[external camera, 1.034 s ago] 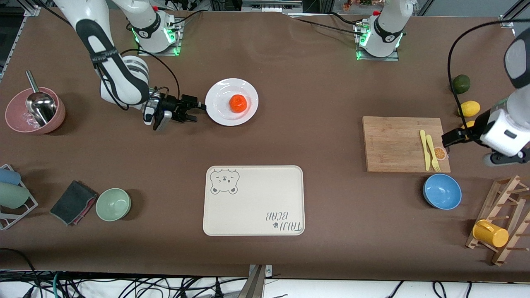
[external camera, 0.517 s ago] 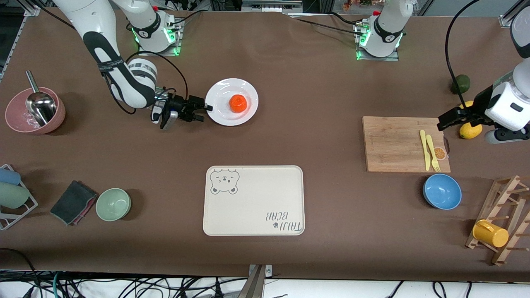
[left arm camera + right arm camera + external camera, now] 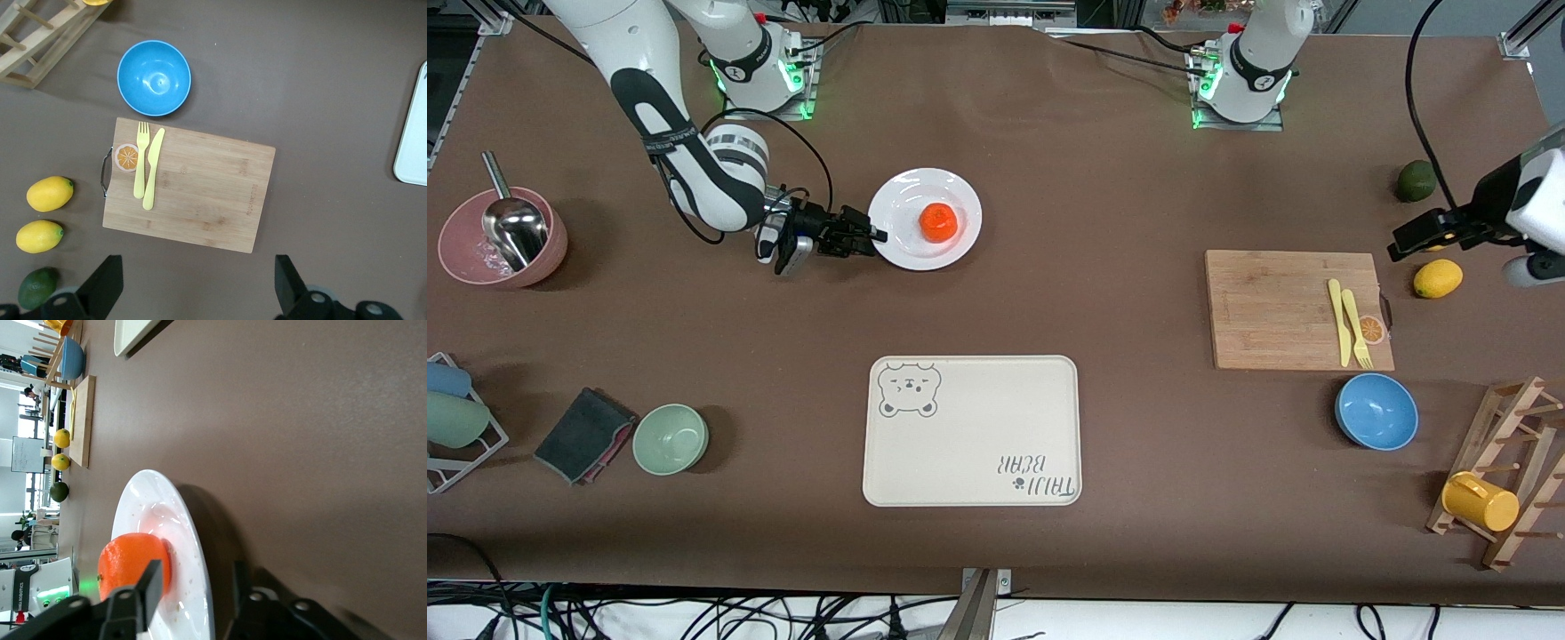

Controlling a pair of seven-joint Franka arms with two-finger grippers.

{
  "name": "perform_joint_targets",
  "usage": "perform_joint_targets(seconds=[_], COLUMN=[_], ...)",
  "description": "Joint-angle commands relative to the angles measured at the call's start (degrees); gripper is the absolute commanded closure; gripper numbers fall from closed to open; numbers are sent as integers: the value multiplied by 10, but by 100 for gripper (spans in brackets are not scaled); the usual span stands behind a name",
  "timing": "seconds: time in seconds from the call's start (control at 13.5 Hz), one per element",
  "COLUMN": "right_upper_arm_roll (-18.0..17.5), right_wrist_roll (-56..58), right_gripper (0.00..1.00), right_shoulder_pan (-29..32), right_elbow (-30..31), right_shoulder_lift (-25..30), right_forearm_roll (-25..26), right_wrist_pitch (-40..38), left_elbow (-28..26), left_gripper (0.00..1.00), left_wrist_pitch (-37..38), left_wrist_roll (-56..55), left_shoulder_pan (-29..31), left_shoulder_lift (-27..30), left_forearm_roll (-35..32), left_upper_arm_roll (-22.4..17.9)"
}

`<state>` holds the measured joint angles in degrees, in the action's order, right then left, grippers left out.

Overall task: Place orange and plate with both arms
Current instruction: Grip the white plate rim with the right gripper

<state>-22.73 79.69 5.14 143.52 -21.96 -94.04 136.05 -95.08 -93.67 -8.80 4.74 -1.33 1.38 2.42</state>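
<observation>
The white plate (image 3: 911,252) lies toward the right arm's end of the table, farther from the front camera than the cream tray. The orange (image 3: 938,221) sits on it. My right gripper (image 3: 872,237) is low at the plate's edge. In the right wrist view its fingers (image 3: 151,584) straddle the rim of the plate (image 3: 160,513), one over the inside next to the orange (image 3: 127,561) and one beneath, with small gaps to the rim on both sides. My left gripper (image 3: 1405,242) hangs open and empty in the air over bare table beside the lemon. Its fingers (image 3: 101,288) are spread wide.
A cream bear tray (image 3: 971,431) lies nearer the front camera. The cutting board (image 3: 1272,307) carries a yellow knife and fork. A blue bowl (image 3: 1376,411), a lemon (image 3: 1437,278), a lime (image 3: 1415,180) and a mug rack (image 3: 1507,467) are nearby. A pink bowl (image 3: 463,253) and a green bowl (image 3: 671,438) stand at the right arm's end.
My right gripper slid up to the plate, took the rim between its fingers and narrowed them. My left gripper rose and drew away from the cutting board, uncovering a lemon.
</observation>
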Motion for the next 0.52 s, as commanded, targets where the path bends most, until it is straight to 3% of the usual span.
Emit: perform_joint_targets(seconds=[0.0, 0.44], right_upper_arm_roll=[-18, -25], right_wrist_roll=[21, 72], right_gripper=[59, 70], right_shoulder_pan=[4, 5], right_elbow=[11, 17], right_shoulder_lift=[9, 2], right_forearm_roll=[-34, -60], right_wrist_pitch=[9, 12], left_elbow=[6, 6], left_gripper=[0, 0], left_wrist_pitch=[27, 26], left_wrist_roll=[13, 57], left_shoulder_pan=[-10, -30], left_shoulder_lift=[4, 3], left_forearm_roll=[-17, -22], left_upper_arm_roll=[-1, -7])
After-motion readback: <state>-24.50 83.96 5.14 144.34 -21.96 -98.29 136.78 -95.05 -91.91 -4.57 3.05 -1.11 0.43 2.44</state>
